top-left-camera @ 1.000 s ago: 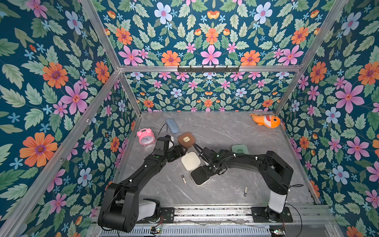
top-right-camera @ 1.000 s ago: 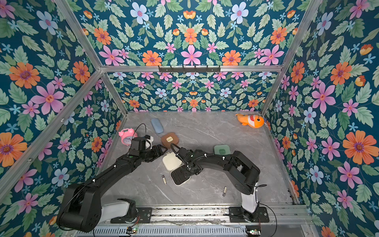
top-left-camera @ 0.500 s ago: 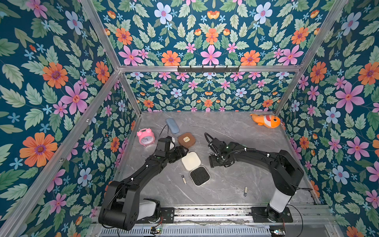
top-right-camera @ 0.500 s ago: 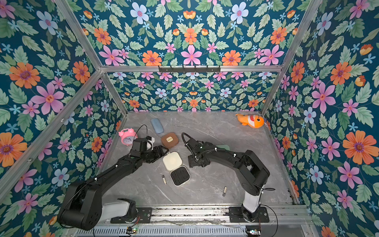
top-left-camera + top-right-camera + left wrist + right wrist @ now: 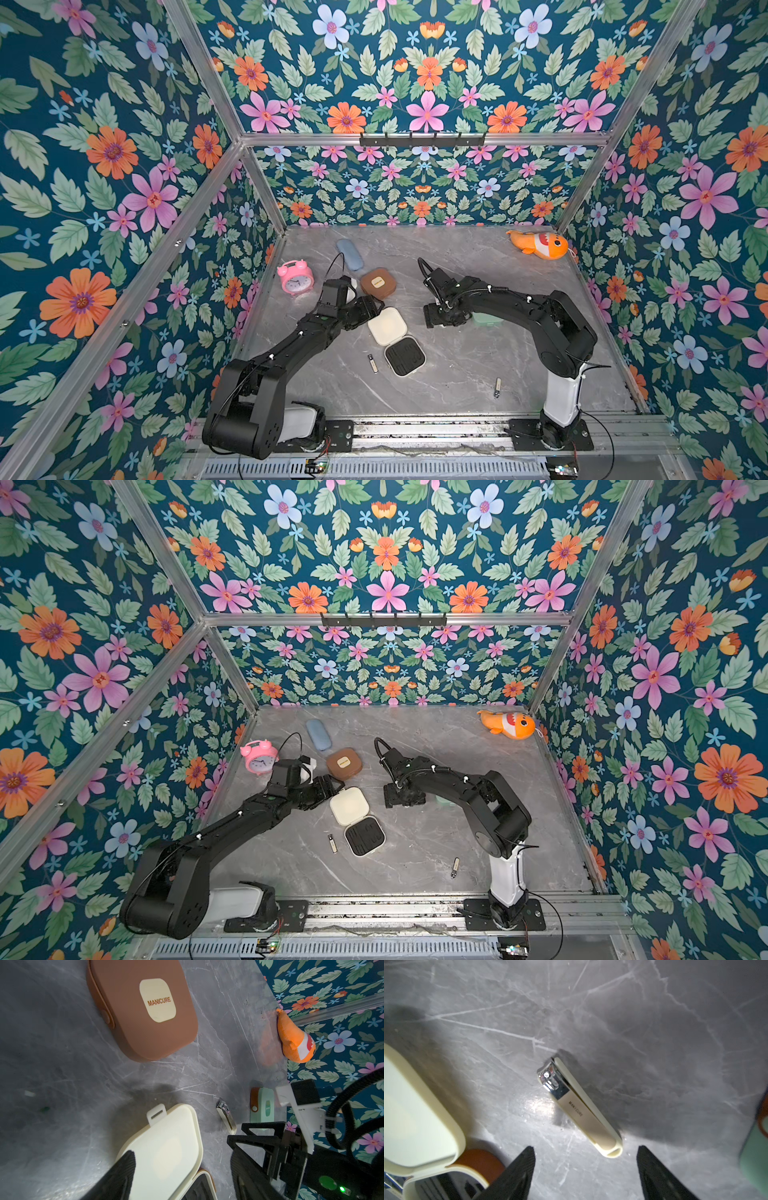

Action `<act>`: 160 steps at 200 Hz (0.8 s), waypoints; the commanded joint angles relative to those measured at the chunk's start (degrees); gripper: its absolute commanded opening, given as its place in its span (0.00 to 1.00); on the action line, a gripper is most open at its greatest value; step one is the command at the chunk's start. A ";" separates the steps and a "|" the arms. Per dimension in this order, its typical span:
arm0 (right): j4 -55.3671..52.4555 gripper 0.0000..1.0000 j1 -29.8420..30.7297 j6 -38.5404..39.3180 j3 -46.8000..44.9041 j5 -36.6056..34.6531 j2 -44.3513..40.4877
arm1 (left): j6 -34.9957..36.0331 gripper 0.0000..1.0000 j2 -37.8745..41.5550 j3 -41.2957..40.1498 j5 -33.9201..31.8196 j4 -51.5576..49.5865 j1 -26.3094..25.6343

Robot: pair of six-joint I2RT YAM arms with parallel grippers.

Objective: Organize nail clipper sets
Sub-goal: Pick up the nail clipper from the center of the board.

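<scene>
Marble table (image 5: 457,386) bears cases (image 5: 377,284), clippers (image 5: 373,363), pouch (image 5: 350,254), clock (image 5: 296,277) and plush fish (image 5: 540,245).
</scene>
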State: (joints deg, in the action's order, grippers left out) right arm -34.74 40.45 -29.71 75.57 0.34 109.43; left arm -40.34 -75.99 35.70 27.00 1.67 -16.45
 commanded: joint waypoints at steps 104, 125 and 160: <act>-6.40 0.76 -1.28 4.33 8.75 -2.77 6.52 | 0.27 0.75 -1.12 -0.10 0.32 1.48 0.06; -7.40 0.73 -2.79 4.93 10.60 -1.93 8.45 | 0.06 0.75 -1.26 -0.39 0.46 1.65 0.02; -7.62 0.58 -4.50 5.51 12.30 1.04 10.19 | -0.01 0.75 -1.26 -0.32 0.58 1.52 0.02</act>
State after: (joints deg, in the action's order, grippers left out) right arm -40.69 36.36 -25.30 86.98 -0.62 119.02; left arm -40.36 -77.38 35.16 27.07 2.04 -16.45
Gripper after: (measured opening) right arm 0.632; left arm 0.747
